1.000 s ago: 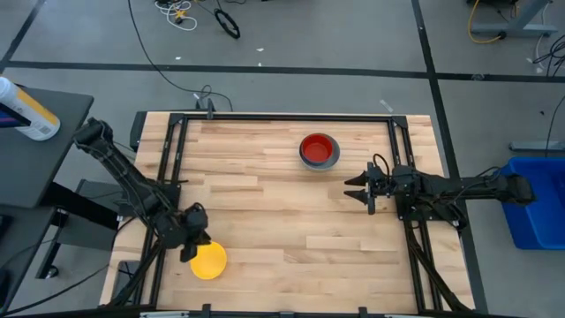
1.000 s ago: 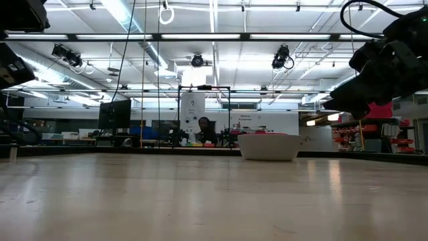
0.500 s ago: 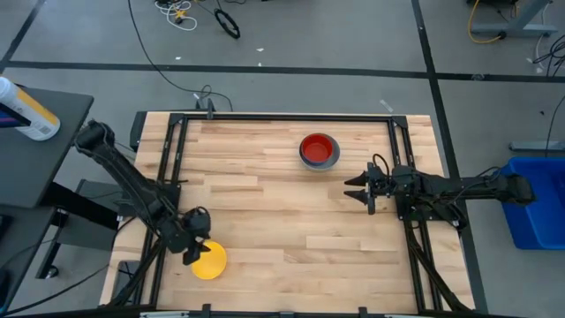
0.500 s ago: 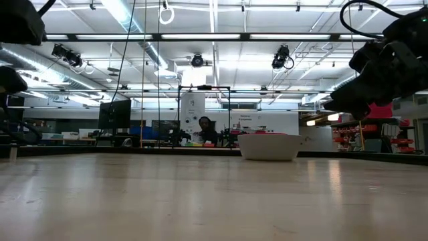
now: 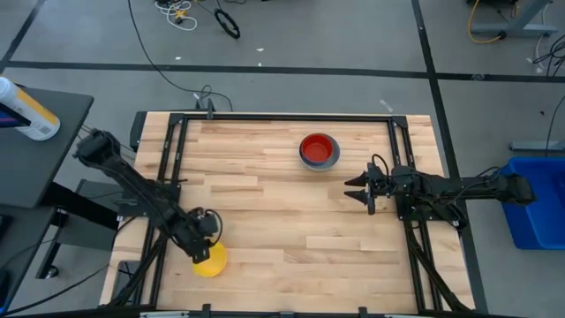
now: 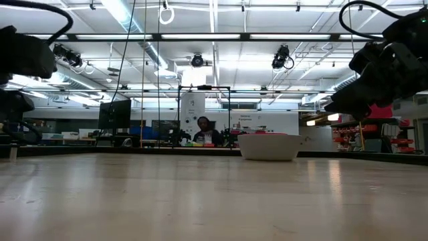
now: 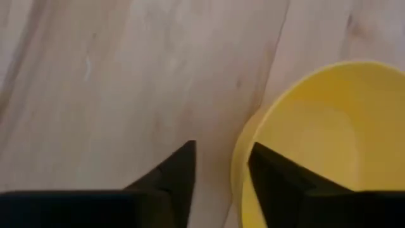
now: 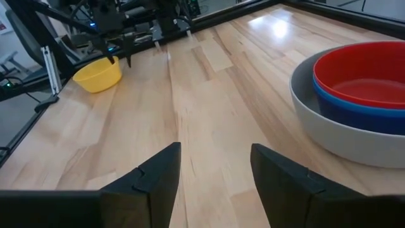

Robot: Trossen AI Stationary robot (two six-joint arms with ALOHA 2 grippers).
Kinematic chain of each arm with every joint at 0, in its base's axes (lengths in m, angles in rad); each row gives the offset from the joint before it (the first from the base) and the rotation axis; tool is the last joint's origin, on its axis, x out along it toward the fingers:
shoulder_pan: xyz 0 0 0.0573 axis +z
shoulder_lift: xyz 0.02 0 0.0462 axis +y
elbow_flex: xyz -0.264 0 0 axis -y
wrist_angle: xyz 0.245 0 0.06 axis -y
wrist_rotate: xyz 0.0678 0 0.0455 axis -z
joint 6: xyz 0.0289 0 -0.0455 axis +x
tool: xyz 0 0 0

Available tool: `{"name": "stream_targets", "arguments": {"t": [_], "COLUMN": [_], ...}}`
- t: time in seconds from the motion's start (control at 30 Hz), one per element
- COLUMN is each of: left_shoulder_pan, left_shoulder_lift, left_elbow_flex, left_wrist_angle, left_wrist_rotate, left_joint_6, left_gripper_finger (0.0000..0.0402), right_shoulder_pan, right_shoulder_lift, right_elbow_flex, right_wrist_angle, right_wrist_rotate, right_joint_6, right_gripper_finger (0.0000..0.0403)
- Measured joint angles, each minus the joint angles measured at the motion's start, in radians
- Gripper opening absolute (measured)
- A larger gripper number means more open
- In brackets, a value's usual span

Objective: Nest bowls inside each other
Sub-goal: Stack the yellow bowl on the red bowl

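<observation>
A yellow bowl (image 5: 210, 261) (image 7: 316, 139) stands upright on its base at the table's near left. My left gripper (image 5: 204, 248) (image 7: 221, 155) comes down on it from the far left and is open. One finger is over the bowl's inside and the other is outside its rim. At the far middle, a grey bowl (image 5: 319, 161) (image 8: 342, 136) holds a blue bowl (image 8: 354, 107) with a red bowl (image 5: 318, 147) (image 8: 361, 69) inside. My right gripper (image 5: 357, 187) (image 8: 215, 152) waits open near the table's right side, short of that stack. My left gripper stands astride the yellow bowl's rim (image 7: 239, 166) on the bowl's far-left side, slanting down from above. One finger (image 7: 272, 174) is over the inner wall and the other (image 7: 180, 171) is outside, over bare wood. I cannot tell whether either finger touches the bowl, which sits on the table.
A black frame (image 5: 282, 117) runs along the wooden table's edges. Bare wood lies between the yellow bowl and the stack. In the low view the stack (image 6: 269, 146) stands at the far side, and a person (image 6: 202, 129) sits in the room behind.
My left gripper has sunk toward the table and moved a little toward the right edge, onto the yellow bowl's far-left rim. The bowl has stayed where it was.
</observation>
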Motion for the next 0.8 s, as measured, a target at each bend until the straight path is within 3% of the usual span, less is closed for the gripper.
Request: {"name": "stream_targets", "arguments": {"t": [0.17,0.27,0.33,0.4,0.47,0.67,0.8], "left_shoulder_pan": [0.019,0.03,0.043,0.082,0.152,0.446,0.686], "left_shoulder_lift": [0.017,0.016,0.01,0.009,0.009,0.051,0.121], "left_elbow_flex": [0.0,0.0,0.0,0.0,0.0,0.0,0.008], "left_wrist_angle": [0.019,0.033,0.072,0.155,0.271,0.696,0.972], "left_wrist_rotate": [0.026,-0.039,-0.147,-0.231,-0.251,-0.174,0.036], "left_joint_6": [0.044,0.061,0.1,0.19,0.321,0.771,0.926], "left_gripper_finger": [0.002,0.0008,0.0007,0.0006,0.0006,0.0006,0.0006], "right_shoulder_pan": [0.0,0.0,0.0,0.0,0.0,0.0,0.0], "right_shoulder_lift": [0.0,0.0,0.0,0.0,0.0,0.0,0.0], "right_elbow_flex": [0.0,0.0,0.0,0.0,0.0,0.0,0.0], "right_wrist_angle": [-0.007,-0.015,-0.018,-0.017,-0.017,-0.014,-0.015], "right_wrist_rotate": [0.0,0.0,0.0,0.0,0.0,0.0,0.0], "right_joint_6": [0.0,0.0,0.0,-0.004,-0.012,-0.031,-0.031], "right_gripper_finger": [0.0203,0.0204,0.0203,0.02,0.0197,0.0196,0.0201]}}
